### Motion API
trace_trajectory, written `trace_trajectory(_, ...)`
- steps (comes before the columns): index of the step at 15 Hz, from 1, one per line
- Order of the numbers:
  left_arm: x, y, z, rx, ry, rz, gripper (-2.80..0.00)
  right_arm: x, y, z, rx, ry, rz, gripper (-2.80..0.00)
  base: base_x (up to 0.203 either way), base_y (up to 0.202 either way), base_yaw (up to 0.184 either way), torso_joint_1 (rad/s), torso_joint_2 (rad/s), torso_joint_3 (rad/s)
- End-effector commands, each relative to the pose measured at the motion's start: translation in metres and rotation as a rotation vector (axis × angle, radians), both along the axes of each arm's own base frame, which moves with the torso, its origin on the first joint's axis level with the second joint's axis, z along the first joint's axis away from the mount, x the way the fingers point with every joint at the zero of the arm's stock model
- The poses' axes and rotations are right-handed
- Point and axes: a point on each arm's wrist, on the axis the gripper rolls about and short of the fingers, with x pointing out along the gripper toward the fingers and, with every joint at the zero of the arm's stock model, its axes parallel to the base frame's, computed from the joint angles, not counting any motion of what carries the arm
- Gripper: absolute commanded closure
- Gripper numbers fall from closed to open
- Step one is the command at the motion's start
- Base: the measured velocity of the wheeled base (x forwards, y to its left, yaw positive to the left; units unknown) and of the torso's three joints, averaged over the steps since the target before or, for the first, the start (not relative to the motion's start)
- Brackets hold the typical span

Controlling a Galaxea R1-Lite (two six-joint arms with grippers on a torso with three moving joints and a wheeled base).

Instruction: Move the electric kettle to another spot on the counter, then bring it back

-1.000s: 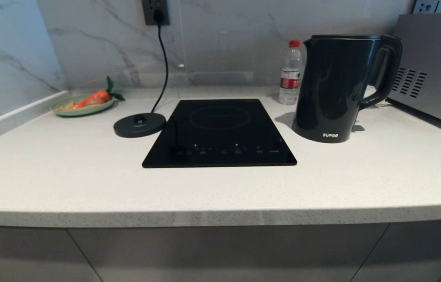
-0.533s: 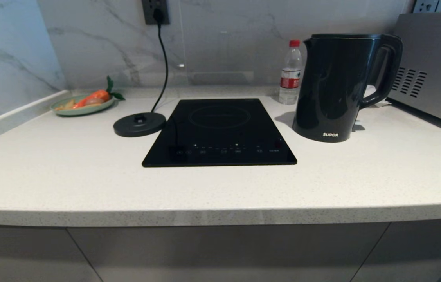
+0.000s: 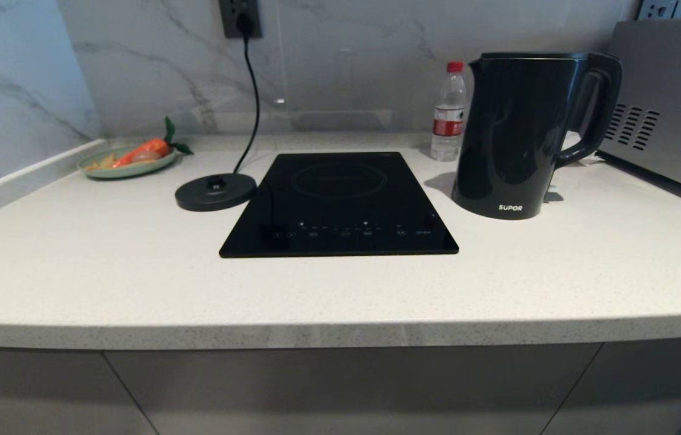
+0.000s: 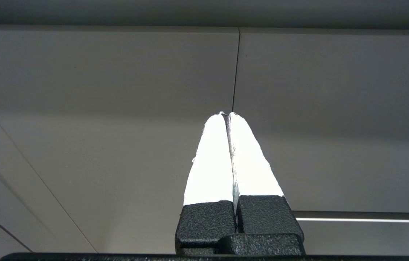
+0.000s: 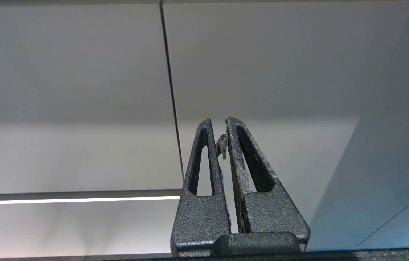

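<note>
Below the table's front edge, facing grey cabinet doors point(image 4: 117, 90), the left claw point(image 4: 227, 115) hangs with its two white fingers point(image 4: 209, 163) pressed together, holding nothing. The right claw point(image 5: 218, 120) is likewise low in front of the cabinet doors, its dark slotted fingers point(image 5: 200, 163) drawn together to a thin slit with nothing between them. Neither claw shows in the head view, so both are well apart from everything on the table point(image 3: 340, 296).

Up above both claws, the kettle point(image 3: 515, 133) stands upright on the table, on the right claw's side. Its handle point(image 3: 597, 109) points toward a metal oven point(image 3: 666, 96) near it, and its spout faces the other way, toward a water bottle point(image 3: 449, 115) with a red cap that stands just beside and behind it. White "SUPOR" lettering shows near its foot.

Just beside the kettle, toward the middle of the table, lies a flat black cooktop point(image 3: 340, 202). On the far side of that, on the left claw's side, sits the kettle's round black base point(image 3: 216, 192), bare, touching or nearly touching the cooktop's corner; I cannot tell which. Its cord point(image 3: 254, 90) runs up to a wall socket point(image 3: 240, 17). Further toward the wall corner on that side sits a green plate point(image 3: 125, 163) with a carrot point(image 3: 144, 151) on it.
</note>
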Motion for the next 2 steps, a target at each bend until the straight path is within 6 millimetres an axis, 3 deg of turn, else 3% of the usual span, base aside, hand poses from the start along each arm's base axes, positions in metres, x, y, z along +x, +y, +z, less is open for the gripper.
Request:
trace_trajectory(1,0.0001,0.0000,-0.0008,-0.001,0.000,0.001,0.00,0.0000,-0.0001,-0.0001,0.001,0.002,-0.001,0.00,0.000,0.000,0.000,0.000,0.00,0.000)
trace_trajectory(2,0.0001,0.0000,-0.0008,-0.001,0.001,0.001,0.00,0.0000,-0.0001,-0.0001,0.001,0.002,-0.001,0.00,0.000,0.000,0.000,0.000,0.00,0.000)
